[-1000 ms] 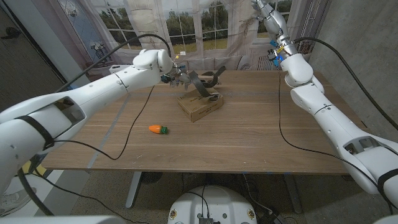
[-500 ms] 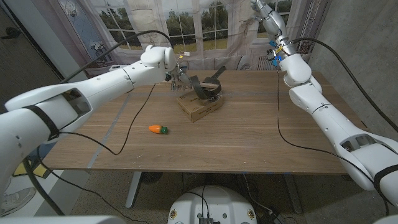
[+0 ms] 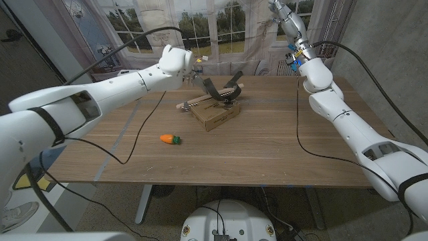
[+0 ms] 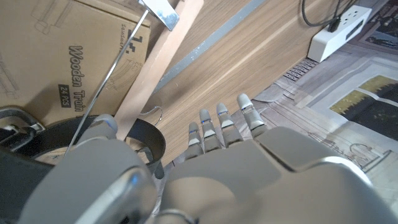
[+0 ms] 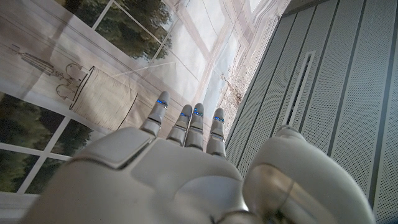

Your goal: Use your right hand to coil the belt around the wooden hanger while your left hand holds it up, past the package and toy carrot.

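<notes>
Near the table's point(image 3: 267, 154) far edge, wooden hanger point(image 3: 200, 101) and belt point(image 3: 215, 89) lay on the package point(image 3: 215, 114); left hand point(image 4: 224, 127) spread empty, right hand point(image 5: 186, 134) raised, fingers straight

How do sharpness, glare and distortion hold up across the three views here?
Head view: evenly lit and sharp, wide-angle bend at the edges, soft shadows under the package and toy carrot. Left wrist view: the left hand is close and blurred, the package print stays readable. Right wrist view: the right hand looks soft, bright window behind.
</notes>
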Controlling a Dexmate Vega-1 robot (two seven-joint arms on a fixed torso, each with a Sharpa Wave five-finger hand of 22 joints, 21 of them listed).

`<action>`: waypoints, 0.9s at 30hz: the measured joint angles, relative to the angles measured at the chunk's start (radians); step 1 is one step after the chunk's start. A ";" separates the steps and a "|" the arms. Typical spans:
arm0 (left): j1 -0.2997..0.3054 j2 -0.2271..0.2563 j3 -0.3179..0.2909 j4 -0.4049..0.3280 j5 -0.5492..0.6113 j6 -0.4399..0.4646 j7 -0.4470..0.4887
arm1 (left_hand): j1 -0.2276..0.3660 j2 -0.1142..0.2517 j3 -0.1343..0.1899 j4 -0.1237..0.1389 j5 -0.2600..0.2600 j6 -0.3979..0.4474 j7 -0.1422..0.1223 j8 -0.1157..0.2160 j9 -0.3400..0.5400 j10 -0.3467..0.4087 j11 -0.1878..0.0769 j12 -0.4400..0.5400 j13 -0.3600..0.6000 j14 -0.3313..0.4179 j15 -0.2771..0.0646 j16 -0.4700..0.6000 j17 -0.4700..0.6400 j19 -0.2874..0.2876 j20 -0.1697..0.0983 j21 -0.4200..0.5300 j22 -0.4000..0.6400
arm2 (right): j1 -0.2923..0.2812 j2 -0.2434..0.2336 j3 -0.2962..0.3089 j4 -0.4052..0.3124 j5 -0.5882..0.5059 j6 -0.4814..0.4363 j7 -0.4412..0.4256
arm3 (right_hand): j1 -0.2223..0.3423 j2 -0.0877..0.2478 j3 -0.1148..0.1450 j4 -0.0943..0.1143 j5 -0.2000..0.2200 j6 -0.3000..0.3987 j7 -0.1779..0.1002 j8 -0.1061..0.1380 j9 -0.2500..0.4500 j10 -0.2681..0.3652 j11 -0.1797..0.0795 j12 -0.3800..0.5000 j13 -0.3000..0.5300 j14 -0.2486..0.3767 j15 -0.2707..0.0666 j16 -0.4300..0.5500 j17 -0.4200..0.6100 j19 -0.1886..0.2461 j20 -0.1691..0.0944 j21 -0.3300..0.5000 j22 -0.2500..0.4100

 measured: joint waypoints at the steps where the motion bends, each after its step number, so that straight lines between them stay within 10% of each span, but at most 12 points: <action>1: 0.003 0.004 0.000 -0.007 0.000 0.000 0.000 | -0.002 0.002 -0.012 0.004 0.002 -0.044 -0.008 -0.018 -0.003 -0.038 0.006 -0.023 -0.003 -0.037 0.007 -0.002 0.001 -0.006 0.001 -0.024 0.002 | 0.000 0.000 0.000 0.000 0.000 0.001 0.000 | 0.000 0.000 0.000 0.000 0.000 0.000 0.000 0.000 0.000 0.000 0.000 0.000 0.000 0.000 0.000 0.000 -0.002 0.000 0.000 0.000 0.000; 8: 0.070 0.050 -0.059 -0.085 0.039 0.007 0.023 | -0.036 0.036 -0.055 0.036 0.013 -0.143 -0.030 -0.048 -0.004 -0.182 0.022 -0.114 -0.010 -0.199 0.035 -0.011 0.007 -0.009 0.001 -0.109 0.007 | 0.006 0.008 -0.005 0.010 0.000 0.004 0.000 | 0.000 0.000 0.000 0.000 0.003 0.005 0.005 -0.008 0.000 0.000 0.000 0.000 0.000 0.007 -0.007 0.000 -0.009 0.009 -0.002 -0.004 0.000; 27: 0.444 0.160 -0.485 -0.172 -0.310 -0.270 0.622 | -0.061 0.061 -0.077 0.059 0.013 -0.144 -0.061 -0.045 -0.009 -0.187 0.035 -0.138 -0.019 -0.260 0.059 -0.016 0.007 -0.009 0.001 -0.139 0.007 | 0.044 0.053 -0.012 0.071 0.198 -0.048 0.184 | -0.023 -0.012 -0.012 0.004 0.004 0.007 0.004 -0.021 0.000 -0.009 0.009 0.000 -0.005 -0.002 -0.016 0.000 -0.030 0.029 -0.003 -0.012 0.000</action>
